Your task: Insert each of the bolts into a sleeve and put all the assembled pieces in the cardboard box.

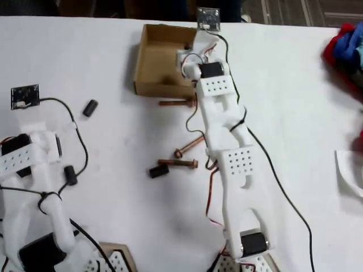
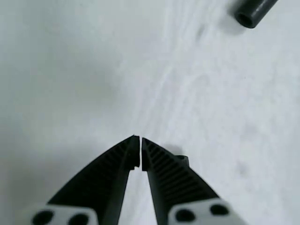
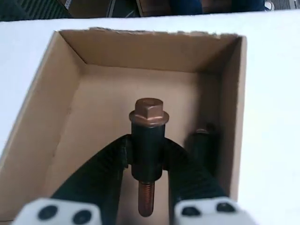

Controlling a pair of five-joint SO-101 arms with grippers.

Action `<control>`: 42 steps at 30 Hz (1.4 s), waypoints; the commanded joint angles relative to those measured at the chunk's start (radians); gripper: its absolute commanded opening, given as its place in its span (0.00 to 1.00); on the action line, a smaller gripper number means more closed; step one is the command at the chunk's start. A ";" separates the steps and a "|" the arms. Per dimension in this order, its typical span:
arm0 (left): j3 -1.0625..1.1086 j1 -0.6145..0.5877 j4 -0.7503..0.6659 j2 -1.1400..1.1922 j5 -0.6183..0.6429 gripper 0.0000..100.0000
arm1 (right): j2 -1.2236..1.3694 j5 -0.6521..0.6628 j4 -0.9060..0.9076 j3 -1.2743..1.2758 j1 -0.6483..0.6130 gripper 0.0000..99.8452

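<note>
My right gripper (image 3: pixel 146 140) is shut on a black sleeve (image 3: pixel 146 152) with a copper bolt (image 3: pixel 149 114) through it, held over the open cardboard box (image 3: pixel 70 117). Another assembled piece (image 3: pixel 204 143) lies against one wall inside the box (image 1: pixel 148 62). On the table between the arms lie three loose bolts (image 1: pixel 176 103) (image 1: pixel 190 146) (image 1: pixel 180 163); a sleeve (image 1: pixel 159 170) rests at the end of the last. Two more sleeves (image 1: pixel 90 107) (image 1: pixel 70 174) lie near the left arm. My left gripper (image 2: pixel 140 140) is shut and empty over bare table, a sleeve (image 2: pixel 253 11) some way ahead of it.
The right arm (image 1: pixel 227 130) stretches from the near edge to the box, passing right beside the loose bolts. Black cables (image 1: pixel 82 147) trail across the table. Coloured cloth (image 1: pixel 346 42) and a white object (image 1: pixel 349 173) sit at the far right.
</note>
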 commanded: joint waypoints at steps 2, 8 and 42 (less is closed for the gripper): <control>-0.005 -0.006 -0.012 -0.014 0.002 0.03 | -0.027 -0.008 -0.038 0.020 0.015 0.02; -0.005 -0.006 -0.008 -0.014 0.002 0.03 | 0.025 0.000 -0.056 0.020 0.019 0.02; -0.199 -0.087 0.404 -0.005 0.029 0.04 | -0.166 0.180 0.760 -0.483 -0.185 0.09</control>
